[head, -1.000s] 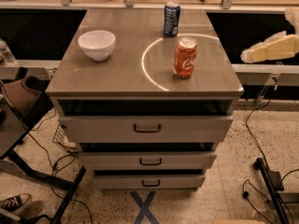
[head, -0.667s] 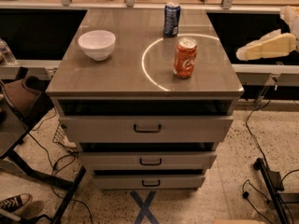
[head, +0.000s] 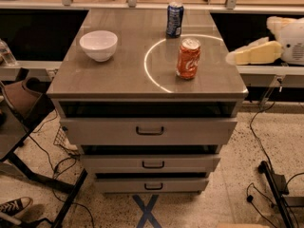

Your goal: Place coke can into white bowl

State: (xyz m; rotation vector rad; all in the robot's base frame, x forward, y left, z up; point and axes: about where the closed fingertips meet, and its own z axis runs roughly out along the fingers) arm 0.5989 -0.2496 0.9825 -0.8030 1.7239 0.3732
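The coke can point(head: 188, 58), orange-red with white script and a silver top, stands upright on the right half of the grey cabinet top point(head: 118, 77). The white bowl point(head: 98, 45) sits empty on the left half, well apart from the can. My gripper point(head: 251, 54), cream-coloured, reaches in from the right edge of the view. It is just beyond the cabinet's right side, at about the can's height and a can's width or two to its right. It holds nothing.
A dark blue can point(head: 175, 19) stands upright behind the coke can near the back edge. A white ring of light point(head: 151, 63) lies on the top around the coke can. Below are three drawers point(head: 149, 130), slightly open. Cables and chair legs point(head: 57, 184) are on the floor.
My gripper has moved left and slightly down, closer to the cabinet's right side and the coke can. The cans and the bowl have not moved.
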